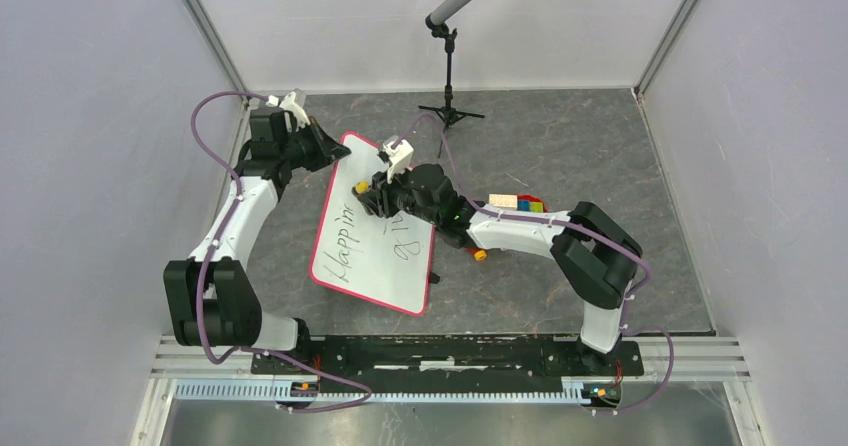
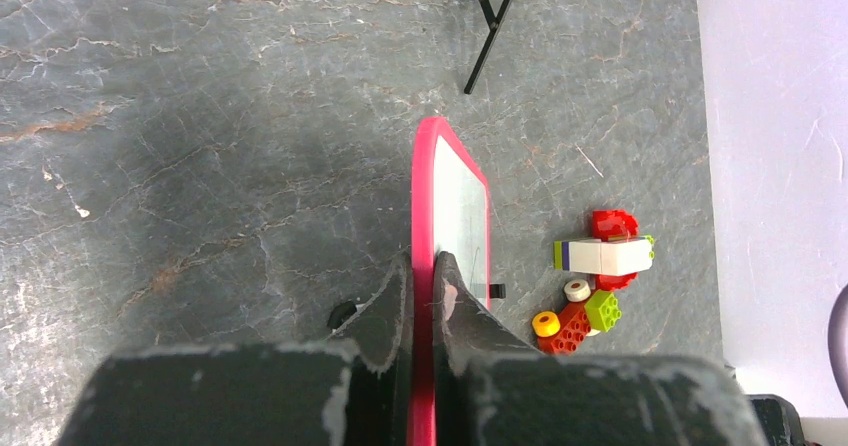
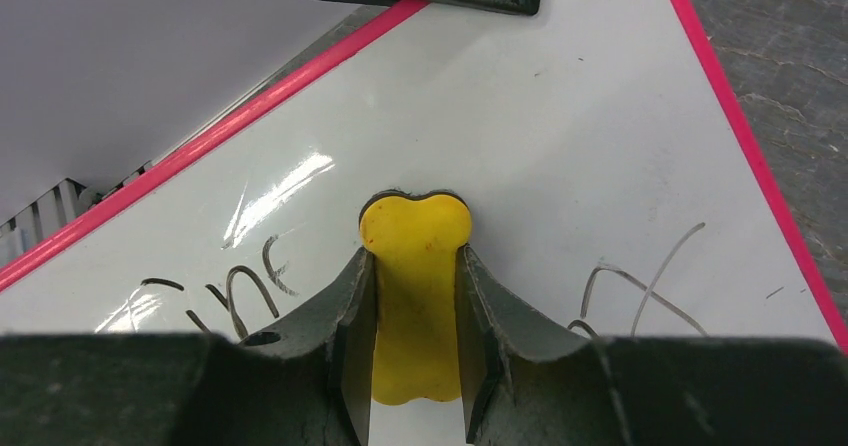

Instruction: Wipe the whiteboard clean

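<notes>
Wiping step in hand: left end effector (image 2: 425, 266) pinched far edge of whiteboard (image 1: 380, 271), left of centre on bench (image 1: 560, 146); right end effector (image 3: 415, 254) clamped yellow eraser (image 3: 415, 231) against board. Black handwriting (image 1: 352, 246) not yet wiped; next move likely called for pressed strokes across it.

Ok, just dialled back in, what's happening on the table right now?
The left pincer is clamped on the red-pink frame of the whiteboard at its far corner, apparently steadying it. The right pincer grips a yellow eraser, its end against the white surface. Black handwriting shows on either side of it, so the erasing isn't finished.
</notes>
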